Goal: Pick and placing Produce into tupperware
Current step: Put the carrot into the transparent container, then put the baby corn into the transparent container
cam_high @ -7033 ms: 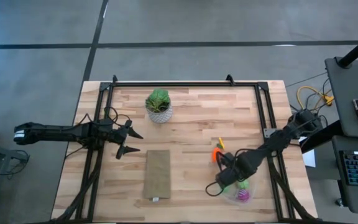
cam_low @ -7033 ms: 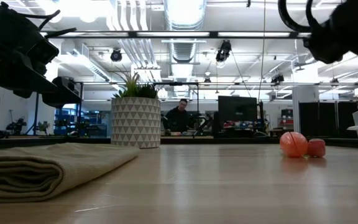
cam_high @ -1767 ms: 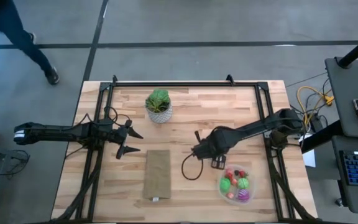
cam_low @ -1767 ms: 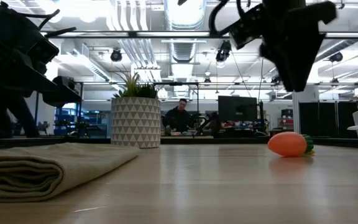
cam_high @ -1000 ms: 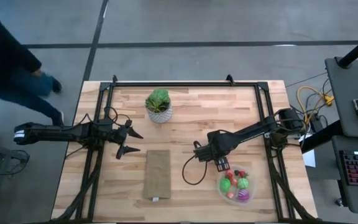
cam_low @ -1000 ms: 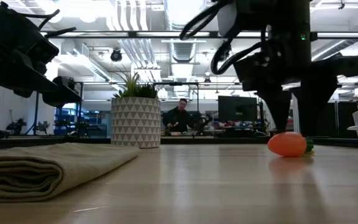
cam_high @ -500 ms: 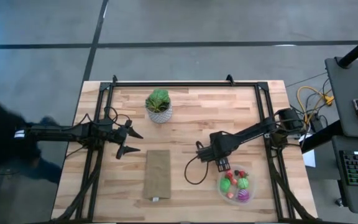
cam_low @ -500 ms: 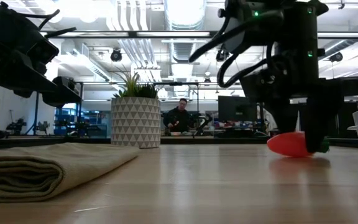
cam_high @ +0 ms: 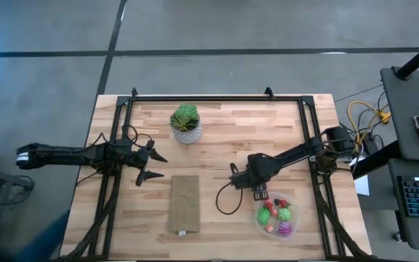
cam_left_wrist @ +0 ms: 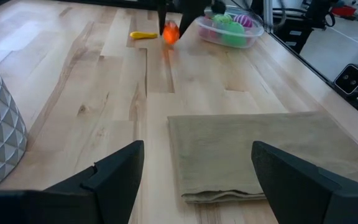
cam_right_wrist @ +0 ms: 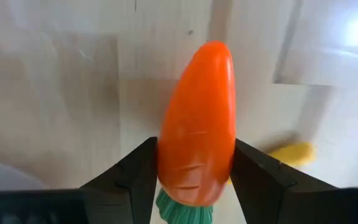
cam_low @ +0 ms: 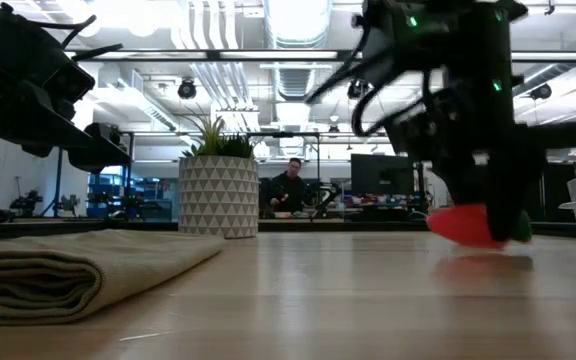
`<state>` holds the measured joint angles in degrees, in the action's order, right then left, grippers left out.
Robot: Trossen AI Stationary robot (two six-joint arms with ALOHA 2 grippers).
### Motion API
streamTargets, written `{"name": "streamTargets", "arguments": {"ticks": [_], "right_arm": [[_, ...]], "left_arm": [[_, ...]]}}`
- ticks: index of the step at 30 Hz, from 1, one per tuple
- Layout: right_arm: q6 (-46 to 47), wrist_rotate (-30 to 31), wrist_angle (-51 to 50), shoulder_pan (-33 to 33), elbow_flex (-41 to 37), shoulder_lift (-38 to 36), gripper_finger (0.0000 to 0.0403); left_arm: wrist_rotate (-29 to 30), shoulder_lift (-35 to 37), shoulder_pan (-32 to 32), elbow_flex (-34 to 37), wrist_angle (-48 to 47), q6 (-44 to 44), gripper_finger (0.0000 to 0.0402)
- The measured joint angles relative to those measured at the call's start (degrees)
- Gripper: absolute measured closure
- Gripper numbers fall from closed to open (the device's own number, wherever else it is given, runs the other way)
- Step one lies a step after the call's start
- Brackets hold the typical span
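Gripping the toy carrot [cam_right_wrist: 196, 124] between its two fingers, the right hand [cam_high: 257, 191] sits just to the far-left of the tupperware [cam_high: 277, 217], low over the table [cam_high: 224, 138]; the low view suggests the carrot [cam_low: 465, 224] is barely clear of the wood. The pick looks made, so the step in hand is the carry. Next comes a lift over the container's rim, a short move toward the near right, then release among the red, green and magenta pieces already inside. A yellow piece [cam_left_wrist: 143, 35] remains on the table nearby. The left hand [cam_high: 151, 165] waits spread open at the left side.
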<state>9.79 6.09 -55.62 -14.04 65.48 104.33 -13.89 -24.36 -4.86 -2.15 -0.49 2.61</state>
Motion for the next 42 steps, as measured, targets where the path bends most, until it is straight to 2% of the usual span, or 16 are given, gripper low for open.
{"name": "streamTargets", "arguments": {"ticks": [5,11,16,20,25,29,36,42], "right_arm": [[7.89,0.02,-9.0,0.23,8.33,-2.59,0.0229],[31.19,-1.58,-15.33,-2.62,15.82,-8.43,0.0227],[55.94,-4.55,-15.24,-9.86,14.78,-10.3,0.0225],[75.87,-9.51,-13.75,-16.55,12.8,-9.22,0.0225],[92.46,-11.99,-8.52,-22.84,12.48,-6.13,0.0223],[99.53,-12.09,-8.28,-24.77,12.19,-3.76,0.0223],[102.69,-12.4,-8.96,-24.63,10.65,-1.6,0.022],[102.76,-15.82,-7.4,-24.79,9.79,-1.6,0.017]], "left_arm": [[0.01,0.0,0.02,0.0,-0.03,0.0,0.0118],[0.02,0.0,0.02,0.0,-0.01,0.0,0.0118],[0.02,0.0,0.02,0.0,-0.01,0.0,0.0118],[0.02,0.02,0.02,0.0,0.0,0.0,0.0118],[0.0,0.01,0.02,0.0,-0.02,0.0,0.0118],[0.0,0.01,0.02,0.0,0.0,0.0,0.0118],[0.01,0.0,0.01,0.0,-0.02,0.0,0.0118],[0.01,0.0,0.02,0.0,0.0,0.0,0.0118]]}}
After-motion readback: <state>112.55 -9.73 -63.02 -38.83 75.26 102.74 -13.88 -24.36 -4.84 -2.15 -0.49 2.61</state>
